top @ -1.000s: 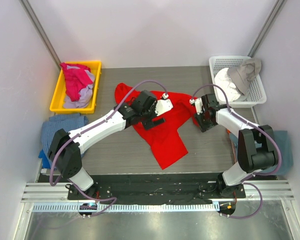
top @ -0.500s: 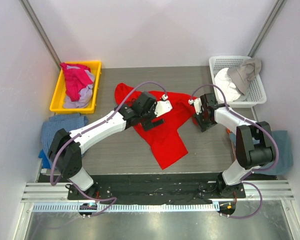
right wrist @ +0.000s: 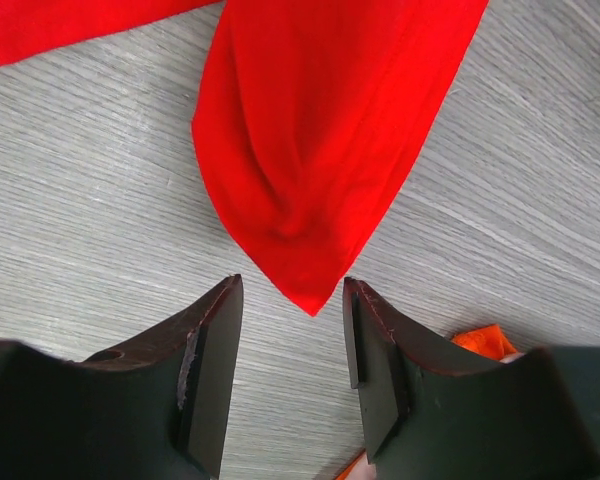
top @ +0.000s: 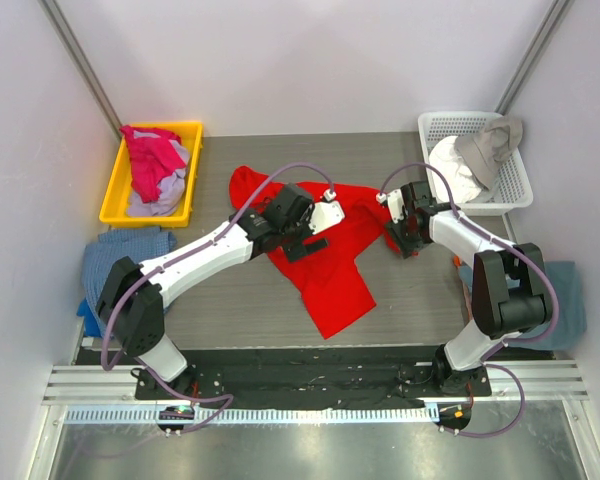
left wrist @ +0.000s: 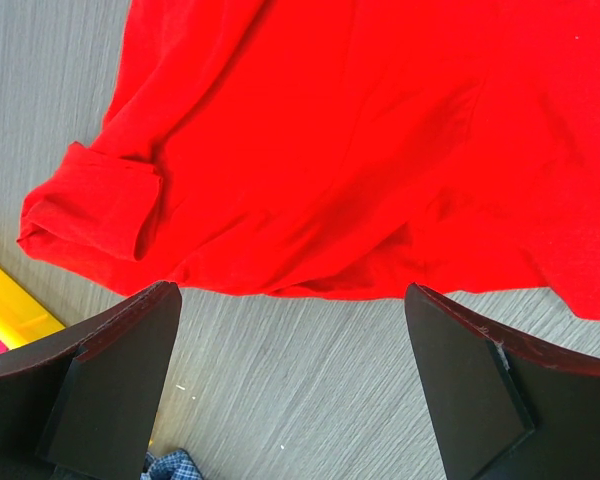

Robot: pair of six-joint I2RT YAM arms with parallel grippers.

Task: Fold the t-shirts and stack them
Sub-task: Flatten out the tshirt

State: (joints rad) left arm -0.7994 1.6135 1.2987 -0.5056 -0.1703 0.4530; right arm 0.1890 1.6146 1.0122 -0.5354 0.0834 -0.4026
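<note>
Top external: red t-shirt (top: 332,270) lies on table (top: 420,295) | left gripper (left wrist: 290,292) jaws wide apart | right gripper (right wrist: 290,290) jaws apart at shirt corner (right wrist: 308,290)

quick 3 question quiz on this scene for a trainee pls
1. True or false: the left hand is shut on the bright red cloth t-shirt.
2. Where on the table is the yellow plastic bin? A far left, B far right, C near right.
3. Fill in: a pointed corner of the t-shirt points into the gap between the fingers of the open ___ hand.

Key: 1 false; 2 A; 3 right hand.
</note>
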